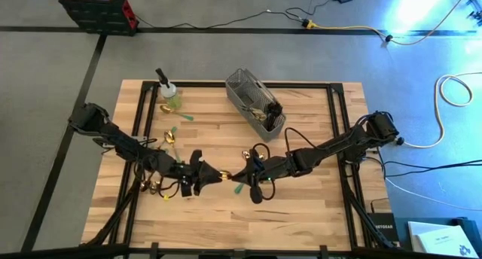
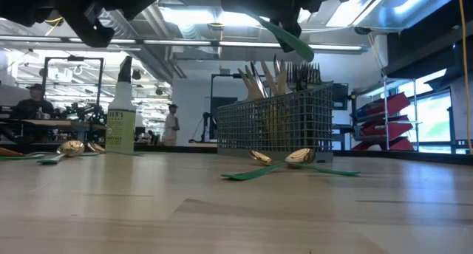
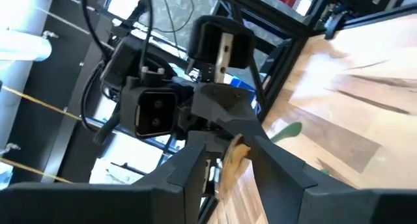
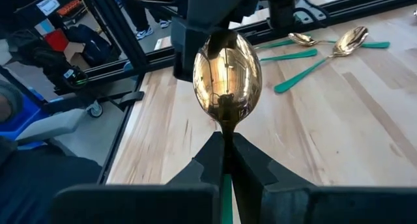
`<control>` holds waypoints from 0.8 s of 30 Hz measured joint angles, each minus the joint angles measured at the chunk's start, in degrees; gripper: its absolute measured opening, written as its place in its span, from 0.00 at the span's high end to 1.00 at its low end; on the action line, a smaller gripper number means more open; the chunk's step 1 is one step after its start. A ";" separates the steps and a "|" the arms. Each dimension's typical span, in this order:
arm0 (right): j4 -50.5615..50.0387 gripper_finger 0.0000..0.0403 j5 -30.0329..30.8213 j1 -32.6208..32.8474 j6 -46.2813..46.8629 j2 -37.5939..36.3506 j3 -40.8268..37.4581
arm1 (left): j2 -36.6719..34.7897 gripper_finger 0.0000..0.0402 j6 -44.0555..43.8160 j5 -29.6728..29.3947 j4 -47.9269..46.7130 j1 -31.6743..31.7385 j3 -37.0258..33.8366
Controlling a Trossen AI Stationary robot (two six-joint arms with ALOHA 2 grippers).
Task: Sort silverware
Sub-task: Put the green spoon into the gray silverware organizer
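A gold spoon with a green handle [image 1: 239,188] is held in the air over the near middle of the table. Its gold bowl [image 4: 228,74] faces the right wrist camera. My right gripper [image 4: 225,149] is shut on it and comes from the right. My left gripper [image 3: 231,165] comes from the left and is open, with a finger on either side of the bowl's tip [image 3: 232,160]. In the low view the green handle [image 2: 288,36] slants down, high above the board. My right gripper pinches the spoon at its neck [image 4: 225,129], just below the bowl, between its two fingers. The fingers lie along the spoon, and the green handle [image 4: 226,191] runs back between them. The spoon is lifted clear of the table. My left gripper has the bowl's tip between its fingers [image 3: 267,162]; I cannot tell whether they touch it.
The grey wire caddy [image 1: 256,101] with cutlery standing in it sits at the far middle, and the spray bottle [image 1: 169,93] at the far left. Loose gold spoons with green handles lie on the left part of the table [image 1: 172,136] [image 4: 345,40] and in front of the caddy [image 2: 295,159].
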 joint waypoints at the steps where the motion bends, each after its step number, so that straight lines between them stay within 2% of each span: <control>1: 0.02 1.00 -0.12 0.00 0.01 0.00 0.00 | 0.00 0.73 0.22 -0.07 -0.29 0.00 0.00; 10: -0.02 1.00 -0.49 0.00 0.98 0.00 0.00 | 0.00 0.74 0.29 -0.43 -0.01 0.00 0.00; 18: -0.07 1.00 -1.70 0.04 1.50 0.00 0.00 | 0.00 0.81 0.28 -0.44 -0.07 0.00 0.00; 24: -0.07 1.00 -2.71 0.04 1.49 0.00 0.00 | 0.00 0.83 0.27 -0.52 -0.21 0.02 0.00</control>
